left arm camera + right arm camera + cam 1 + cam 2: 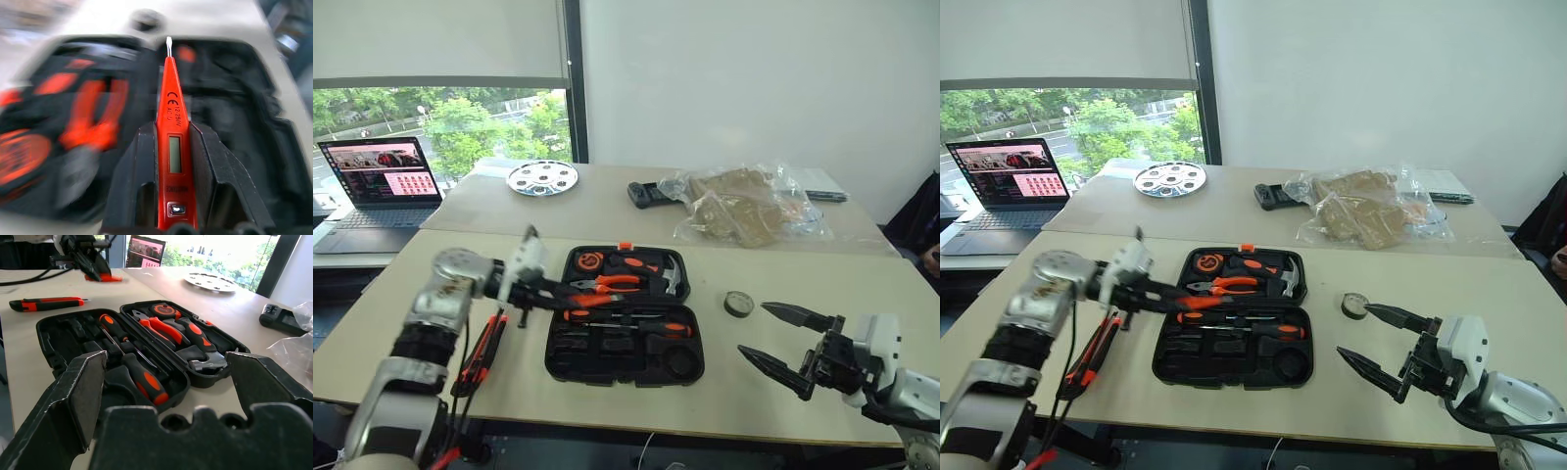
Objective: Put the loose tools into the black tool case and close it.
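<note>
You are looking down over a pale bench [862, 294] with the black tool case [625, 313] lying open in the middle, its two halves spread flat. Your left pincer [168, 161] is clenching the slim orange tester screwdriver [169, 122] between its fingers, the metal tip pointing out over the open case. In the case, two black-and-orange screwdrivers [142, 377] are lying in the near half, while pliers [607, 284] and a hammer [671, 277] are sitting in the far half. The utility knife [1095, 354] is lying on the bench just left of the case, under your left arm. The small tape roll [738, 304] is resting on the bench to the right of the case, near your right pincer [783, 345], which is hanging released with its fingers spread wide and grasping nothing. You appear to be in the middle of stowing the tester. The next move likely calls for lowering it into a narrow empty slot in the near half and letting go, with the knife and the tape roll to follow before closing the lid.
</note>
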Robot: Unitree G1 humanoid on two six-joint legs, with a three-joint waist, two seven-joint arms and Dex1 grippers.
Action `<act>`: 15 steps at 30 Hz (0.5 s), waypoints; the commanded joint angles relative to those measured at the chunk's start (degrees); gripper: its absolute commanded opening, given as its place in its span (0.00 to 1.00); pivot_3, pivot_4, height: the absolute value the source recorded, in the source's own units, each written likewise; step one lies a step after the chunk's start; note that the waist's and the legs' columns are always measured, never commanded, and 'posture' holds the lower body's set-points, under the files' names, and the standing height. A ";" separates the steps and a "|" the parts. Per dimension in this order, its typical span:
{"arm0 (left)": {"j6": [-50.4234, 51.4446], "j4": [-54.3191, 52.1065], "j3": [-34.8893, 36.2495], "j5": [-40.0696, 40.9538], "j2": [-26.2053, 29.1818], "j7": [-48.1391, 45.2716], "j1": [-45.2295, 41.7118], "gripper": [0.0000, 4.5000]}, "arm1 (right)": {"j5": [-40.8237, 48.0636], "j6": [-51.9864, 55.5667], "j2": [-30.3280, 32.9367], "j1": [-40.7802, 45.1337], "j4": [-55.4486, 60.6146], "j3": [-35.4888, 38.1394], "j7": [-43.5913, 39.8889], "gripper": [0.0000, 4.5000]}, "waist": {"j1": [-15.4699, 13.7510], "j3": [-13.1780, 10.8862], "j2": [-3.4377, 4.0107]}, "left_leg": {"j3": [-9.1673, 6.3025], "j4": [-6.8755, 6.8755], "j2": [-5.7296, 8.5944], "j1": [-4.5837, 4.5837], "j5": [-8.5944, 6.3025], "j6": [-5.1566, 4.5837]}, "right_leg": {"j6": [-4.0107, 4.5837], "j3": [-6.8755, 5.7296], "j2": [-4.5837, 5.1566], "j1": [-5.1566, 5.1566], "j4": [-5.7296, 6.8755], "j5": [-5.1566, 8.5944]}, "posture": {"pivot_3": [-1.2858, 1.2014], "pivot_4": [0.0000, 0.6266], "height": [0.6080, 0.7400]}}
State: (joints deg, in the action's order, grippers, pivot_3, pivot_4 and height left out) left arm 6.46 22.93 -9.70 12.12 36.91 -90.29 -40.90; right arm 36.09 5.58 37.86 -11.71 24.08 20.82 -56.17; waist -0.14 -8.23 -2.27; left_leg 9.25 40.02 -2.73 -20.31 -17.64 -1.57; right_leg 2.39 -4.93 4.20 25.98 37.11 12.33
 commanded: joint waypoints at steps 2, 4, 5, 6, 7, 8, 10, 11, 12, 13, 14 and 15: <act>-1.71 -3.39 -3.67 -5.80 -0.24 5.09 0.30 0.10 | 1.37 0.69 -0.45 -1.24 3.65 0.00 0.78 1.00 | 0.01 0.00 0.00 | 0.00 0.00 0.00 0.01 0.00 0.00 | -0.04 0.16 -0.02 0.00 0.00 0.03 | 0.52 0.24 1.00; -2.02 -3.53 -4.47 -7.13 -0.51 6.54 0.65 0.10 | 1.34 0.80 -0.69 -1.54 4.29 -0.29 1.19 1.00 | -0.01 0.00 0.00 | 0.00 -0.01 0.01 0.04 0.00 -0.01 | -0.09 0.22 -0.02 0.00 0.00 0.05 | 0.52 0.24 1.00; -2.47 -3.58 -4.83 -7.72 -0.51 7.02 0.89 0.10 | 1.36 0.89 -0.81 -1.63 4.55 -0.36 1.39 1.00 | -0.04 0.00 0.00 | 0.01 -0.01 0.01 0.04 -0.01 -0.02 | -0.12 0.23 -0.01 0.00 0.00 0.07 | 0.52 0.24 1.00; -2.81 -3.58 -5.09 -8.10 -0.48 7.30 1.05 0.10 | 1.36 0.96 -0.90 -1.69 4.74 -0.42 1.54 1.00 | -0.06 0.00 0.00 | 0.01 -0.01 0.01 0.04 -0.02 -0.04 | -0.14 0.23 0.00 0.00 0.01 0.07 | 0.52 0.24 1.00; -3.40 -3.36 -5.64 -8.67 -0.33 7.31 1.27 0.10 | 1.40 1.05 -1.00 -1.74 4.95 -0.48 1.73 1.00 | -0.09 0.00 0.00 | 0.01 0.00 0.01 0.03 -0.04 -0.08 | -0.15 0.24 0.01 0.00 0.01 0.07 | 0.52 0.24 1.00; -3.42 -3.38 -6.21 -8.91 -0.11 6.78 1.48 0.10 | 1.41 1.09 -1.03 -1.78 5.06 -0.51 1.87 1.00 | -0.15 0.00 0.00 | 0.01 0.00 0.02 0.03 -0.06 -0.10 | -0.14 0.24 0.01 0.00 0.00 0.07 | 0.52 0.24 1.00; -3.37 -3.65 -6.47 -8.23 -0.27 5.92 1.84 0.10 | 1.19 0.97 -1.13 -1.69 5.00 -0.73 2.12 1.00 | -0.29 0.01 0.01 | 0.03 0.01 0.03 0.03 -0.08 -0.15 | -0.12 0.26 0.03 0.00 0.00 0.05 | 0.52 0.24 1.00; -2.90 -3.97 -6.51 -7.97 -0.35 5.76 1.96 0.10 | 1.12 0.91 -1.20 -1.64 4.93 -0.80 2.21 1.00 | -0.32 0.00 0.01 | 0.04 0.02 0.04 0.03 -0.09 -0.16 | -0.12 0.26 0.03 0.00 0.00 0.04 | 0.52 0.24 1.00; -2.77 -4.29 -6.70 -8.09 -0.29 5.75 2.12 0.10 | 0.98 0.78 -1.30 -1.53 4.83 -0.93 2.29 1.00 | -0.35 0.01 0.01 | 0.04 0.03 0.03 0.03 -0.09 -0.17 | -0.12 0.26 0.03 0.00 0.00 0.04 | 0.52 0.24 1.00; -2.68 -4.51 -6.89 -8.26 -0.20 5.76 2.23 0.10 | 0.89 0.70 -1.36 -1.47 4.78 -1.00 2.33 1.00 | -0.39 0.00 0.01 | 0.04 0.03 0.03 0.03 -0.10 -0.17 | -0.12 0.26 0.03 0.00 0.00 0.04 | 0.52 0.24 1.00; -2.63 -4.80 -7.05 -8.39 -0.10 5.75 2.39 0.10 | 0.85 0.62 -1.45 -1.43 4.74 -1.04 2.41 1.00 | -0.41 0.00 0.01 | 0.05 0.04 0.04 0.03 -0.10 -0.18 | -0.12 0.27 0.03 0.00 0.00 0.04 | 0.52 0.24 1.00; -2.26 -5.35 -7.26 -8.46 0.03 5.74 2.77 0.10 | 0.74 0.47 -1.54 -1.36 4.67 -1.15 2.45 1.00 | -0.41 0.01 0.01 | 0.05 0.04 0.04 0.03 -0.10 -0.19 | -0.12 0.27 0.03 0.00 0.00 0.04 | 0.52 0.24 1.00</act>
State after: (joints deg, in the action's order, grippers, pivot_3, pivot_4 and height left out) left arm 3.89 19.38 -16.33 4.12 36.38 -84.43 -38.89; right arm 36.24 6.62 36.58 -13.67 27.48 18.90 -54.09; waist -0.55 -8.22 -2.26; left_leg 9.30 40.06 -2.69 -20.27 -17.75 -1.76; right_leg 2.27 -4.65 4.23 25.97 37.10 12.38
